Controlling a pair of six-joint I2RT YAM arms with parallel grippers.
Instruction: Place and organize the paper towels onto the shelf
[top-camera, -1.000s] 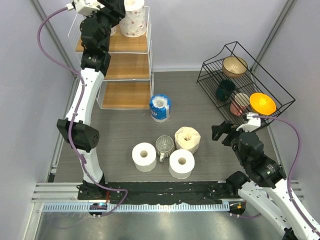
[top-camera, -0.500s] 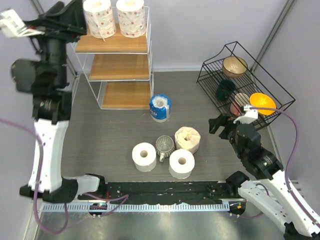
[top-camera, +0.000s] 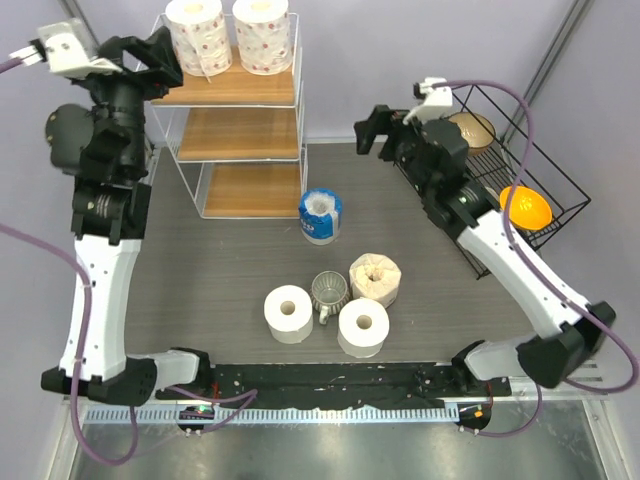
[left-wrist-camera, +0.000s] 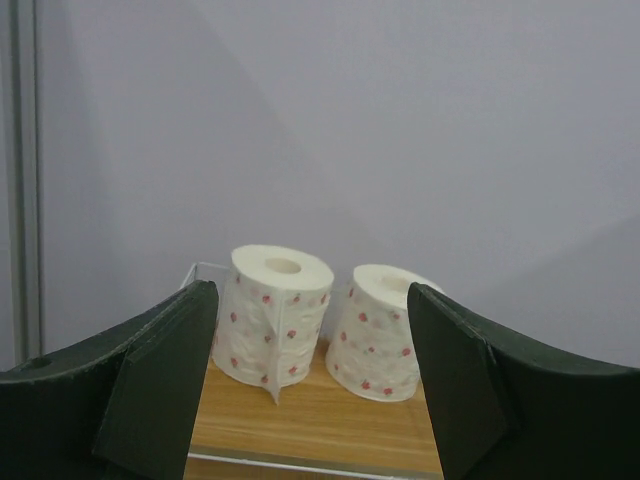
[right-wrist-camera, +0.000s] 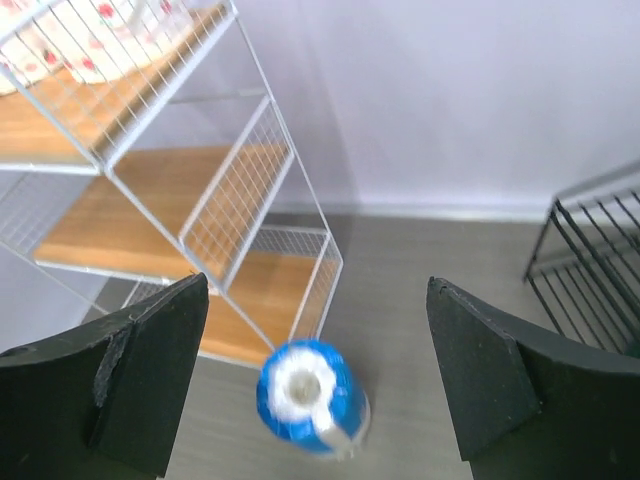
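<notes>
Two red-dotted rolls (top-camera: 194, 35) (top-camera: 262, 33) stand upright on the top board of the white wire shelf (top-camera: 240, 120). They also show in the left wrist view (left-wrist-camera: 275, 320) (left-wrist-camera: 385, 335). My left gripper (top-camera: 150, 60) is open and empty, just left of the top tier, facing them. The blue-wrapped roll (top-camera: 320, 215) stands on the table by the shelf's right foot. My right gripper (top-camera: 385, 135) is open and empty, high above and in front of it; the wrist view shows the blue roll (right-wrist-camera: 308, 395) blurred between the jaws, far below. The cream ragged roll (top-camera: 375, 278) and two white rolls (top-camera: 288, 312) (top-camera: 363, 326) stand near the front.
A clear glass mug (top-camera: 329, 292) sits between the white rolls and the cream roll. A black wire rack (top-camera: 490, 160) with bowls stands at the back right, close behind my right arm. The shelf's middle and bottom boards hold nothing.
My left gripper drew back left from the top shelf, leaving the second dotted roll there. My right arm swung from the front right up to the back, toward the blue roll.
</notes>
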